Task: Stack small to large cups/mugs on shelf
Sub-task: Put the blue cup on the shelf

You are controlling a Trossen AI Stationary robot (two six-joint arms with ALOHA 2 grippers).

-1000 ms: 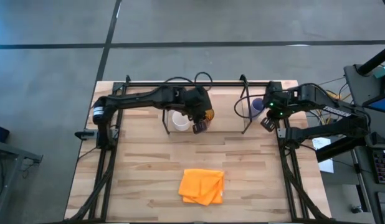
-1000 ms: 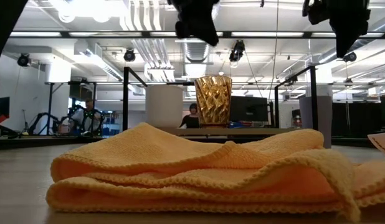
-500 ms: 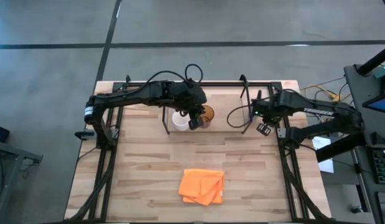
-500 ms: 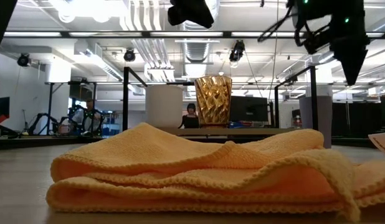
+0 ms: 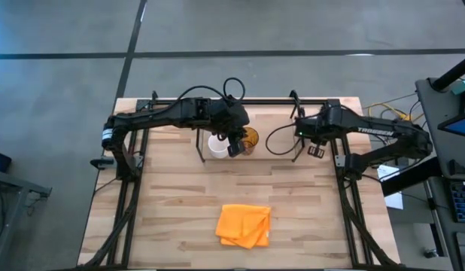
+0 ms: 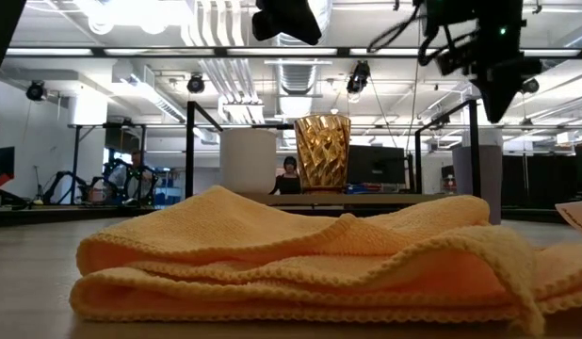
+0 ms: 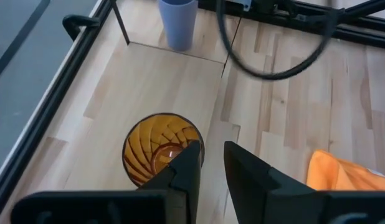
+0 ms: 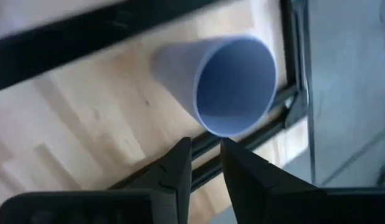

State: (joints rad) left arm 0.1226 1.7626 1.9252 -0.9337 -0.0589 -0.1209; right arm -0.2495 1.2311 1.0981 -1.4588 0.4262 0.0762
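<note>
overhead, ceiling lights [image 6: 131,11] beyond pale wood table [image 5: 180,203]

Amber-brown tumbler [image 7: 162,148] w/ ribbed, faceted pattern, white mug [image 5: 217,145], pale blue-lavender cup [image 8: 233,84], folded orange cloth [image 5: 244,225], all on pale wood-grain worktop [image 5: 180,196] w/ black rod shelf [image 5: 199,147]; both arms were dark.

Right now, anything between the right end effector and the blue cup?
Nothing visible. The right end effector hangs just above the blue cup at the shelf's right end, nearly shut, with open air between them. The amber tumbler stands well off, under the left end effector.
</note>
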